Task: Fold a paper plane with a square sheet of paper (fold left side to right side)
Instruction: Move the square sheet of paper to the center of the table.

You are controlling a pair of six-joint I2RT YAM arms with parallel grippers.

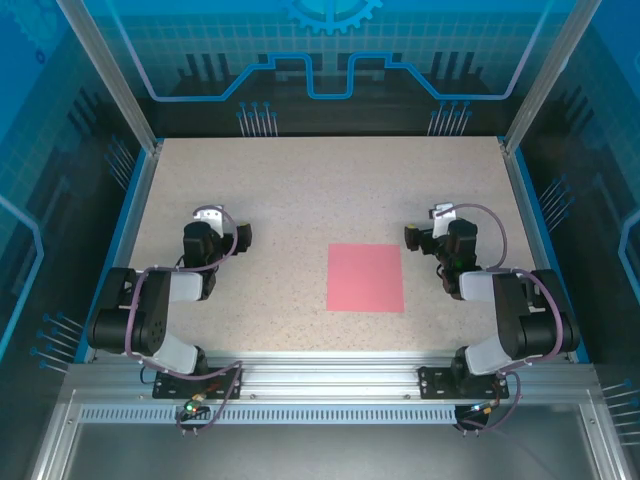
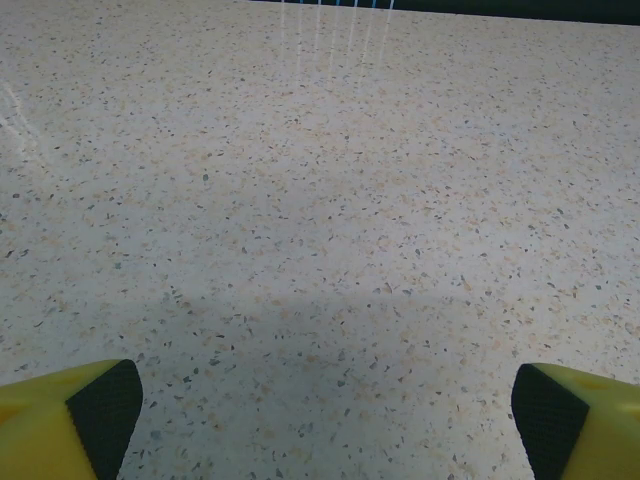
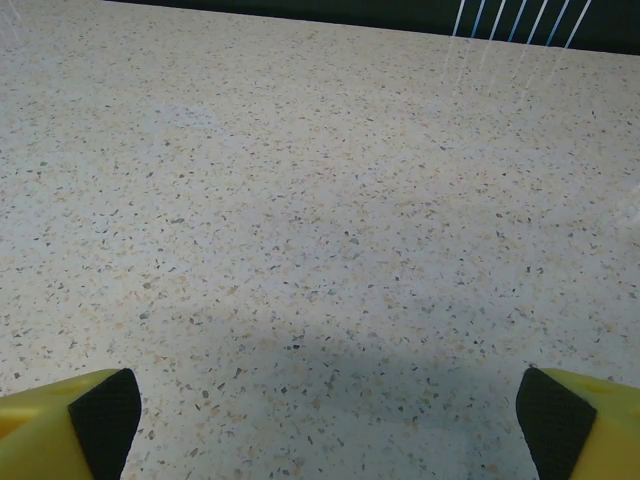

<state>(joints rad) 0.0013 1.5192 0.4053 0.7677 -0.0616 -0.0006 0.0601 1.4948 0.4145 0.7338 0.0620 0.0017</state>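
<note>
Left gripper [image 2: 322, 415] and right gripper [image 3: 325, 415] hovered with jaws wide apart and empty, probably readied for pinching. Between them, the square sheet of paper [image 1: 365, 278] lay flat and unfolded.

This looks like a robotics lab cell or demonstration booth rather than a home or shop. A speckled, stone-patterned table [image 1: 300, 190] is boxed in by aluminium posts [image 1: 105, 75] and clear panels [image 1: 330, 50] printed with blue circuit-and-gear graphics. Two black-and-grey robot arms, the left arm [image 1: 150, 310] and the right arm [image 1: 510, 310], are bolted side by side to a slotted metal rail [image 1: 320, 380] at the near edge. Beyond the panels everything is dark, so whether the cell stands in a larger lab or an exhibition hall cannot be told.
</note>
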